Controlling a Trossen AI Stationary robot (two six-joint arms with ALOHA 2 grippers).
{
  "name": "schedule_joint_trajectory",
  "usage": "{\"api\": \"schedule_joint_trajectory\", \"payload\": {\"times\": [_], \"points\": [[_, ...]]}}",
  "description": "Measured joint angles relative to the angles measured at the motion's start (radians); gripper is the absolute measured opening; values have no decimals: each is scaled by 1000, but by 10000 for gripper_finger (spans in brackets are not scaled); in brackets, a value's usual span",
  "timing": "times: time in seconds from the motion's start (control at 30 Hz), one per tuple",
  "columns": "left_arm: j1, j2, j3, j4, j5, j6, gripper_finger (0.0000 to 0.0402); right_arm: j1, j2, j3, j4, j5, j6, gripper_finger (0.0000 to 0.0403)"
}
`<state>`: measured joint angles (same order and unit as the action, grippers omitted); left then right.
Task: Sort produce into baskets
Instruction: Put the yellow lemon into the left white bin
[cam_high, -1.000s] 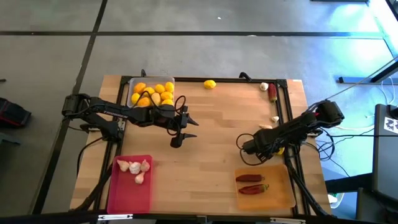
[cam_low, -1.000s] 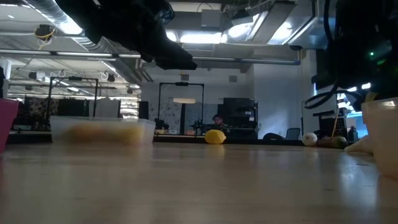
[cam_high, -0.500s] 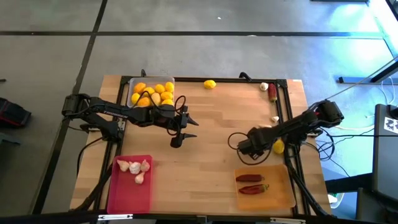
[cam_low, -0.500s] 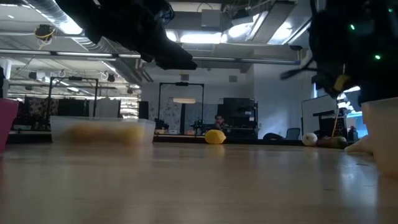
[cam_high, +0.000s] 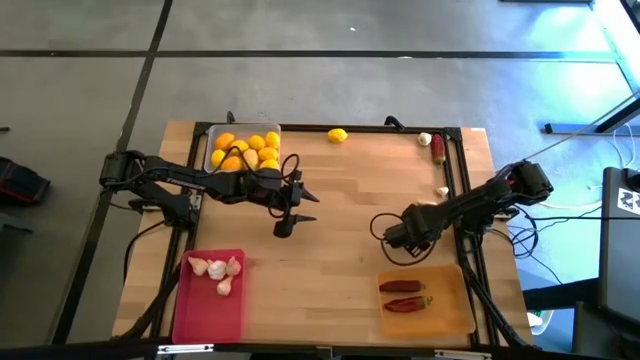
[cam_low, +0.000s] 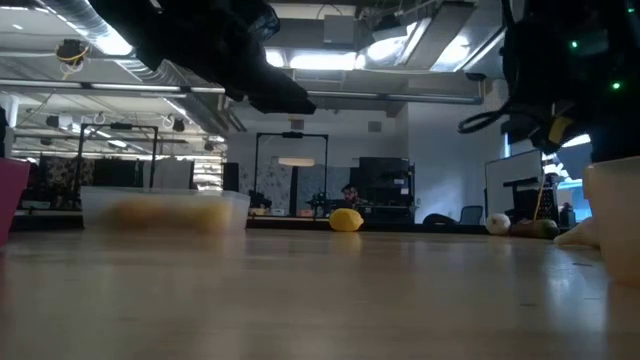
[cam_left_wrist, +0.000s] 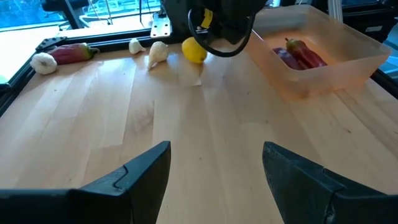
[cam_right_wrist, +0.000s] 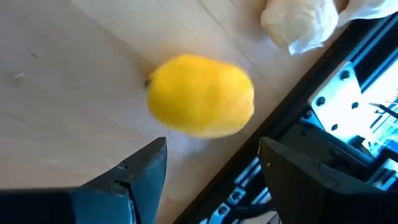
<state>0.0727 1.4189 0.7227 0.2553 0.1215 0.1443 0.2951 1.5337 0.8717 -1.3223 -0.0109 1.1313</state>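
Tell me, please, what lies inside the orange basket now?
Inside the orange basket lie two red chili peppers with green stems, side by side. The rest of its floor looks bare, and the right arm does not cover it.

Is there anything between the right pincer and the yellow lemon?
No. In the right wrist view only bare wood lies between the open right pincer and the lemon.

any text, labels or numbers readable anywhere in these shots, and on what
None readable.
Clear tray of lemons, pink tray and orange tray: no labels.
Lemon in front of the right gripper: no sticker.
Left gripper: no markings.
Room signs in the low view: too blurred.
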Motion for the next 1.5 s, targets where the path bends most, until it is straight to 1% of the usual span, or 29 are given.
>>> {"api": "schedule_joint_trajectory", "payload": {"times": [0.13, 0.23, 0.3, 0.43, 0.53, 0.7, 0.87, 0.97, 1.07, 1.2, 1.27, 1.4, 1.5], "points": [[0, 0, 0, -16, 0, 0, 251, 0, 0, -39, 58, 1, 3, 246], [0, 0, 0, -15, 0, 1, 251, 0, 0, -61, 88, 12, -68, 246], [0, 0, 0, -15, 0, 1, 251, 0, 0, -65, 89, 35, -123, 246], [0, 0, 0, -15, 0, 1, 251, 0, 0, -65, 88, 122, -206, 246], [0, 0, 0, -14, 0, 1, 251, -1, 0, -65, 115, 154, -265, 246], [0, 0, 0, -13, 0, 1, 251, -1, 0, -70, 137, 212, -277, 246], [0, 0, 0, -13, 0, 0, 251, -1, -2, -136, 210, 218, -276, 246], [0, 0, 0, -13, 0, 0, 251, -2, -1, -164, 256, 203, -263, 244], [0, 0, 0, -13, 0, 2, 251, -1, -2, -167, 257, 208, -254, 222], [-2, 0, 0, -13, 0, 19, 251, -1, -1, -155, 263, 222, -271, 167], [-2, 0, 0, -7, 0, 19, 251, -1, 0, -134, 276, 243, -273, 146], [-2, 0, 0, 10, 0, 19, 251, 0, 0, -81, 298, 363, -291, 142], [-2, 0, 0, 33, 0, 1, 251, -1, 0, -47, 398, 432, -354, 153]]}}
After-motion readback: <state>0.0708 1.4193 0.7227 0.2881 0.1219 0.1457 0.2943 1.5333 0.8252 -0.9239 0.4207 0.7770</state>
